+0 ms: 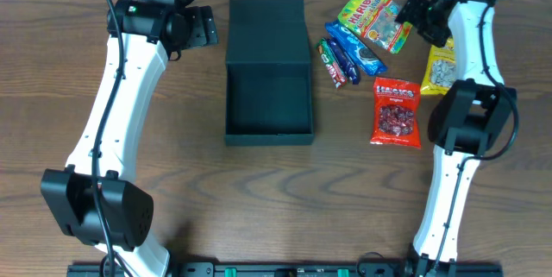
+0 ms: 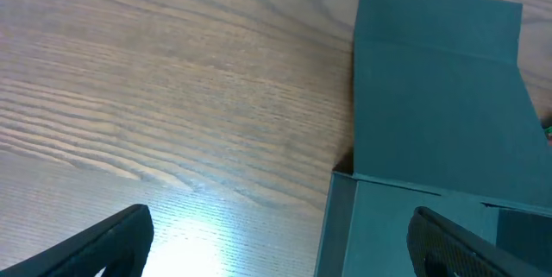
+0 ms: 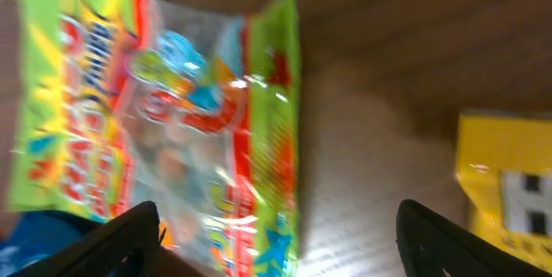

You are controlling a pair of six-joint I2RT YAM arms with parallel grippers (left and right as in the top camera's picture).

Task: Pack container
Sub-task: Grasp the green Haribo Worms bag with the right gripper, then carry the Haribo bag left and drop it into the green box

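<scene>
Six snacks are laid out beside an empty box.

The box (image 1: 269, 96) is seen in the middle of the table (image 1: 259, 208). It is open, its lid is laid flat on the far side, and nothing is inside. On its right, the red bag (image 1: 396, 113) is found nearest, then the yellow bag (image 1: 440, 68), the two thin bars (image 1: 332, 61), the blue bag (image 1: 354, 48), and the green bag (image 1: 373, 16) farthest. The left gripper (image 2: 280, 225) is spread wide by the box's left side, and nothing is held. The right gripper (image 3: 274, 225) is spread wide over the green bag's edge, and nothing is held. The green bag looks shiny and floppy, so it could be pinched only at a corner and dropped. The yellow bag nearby could be bumped.
</scene>
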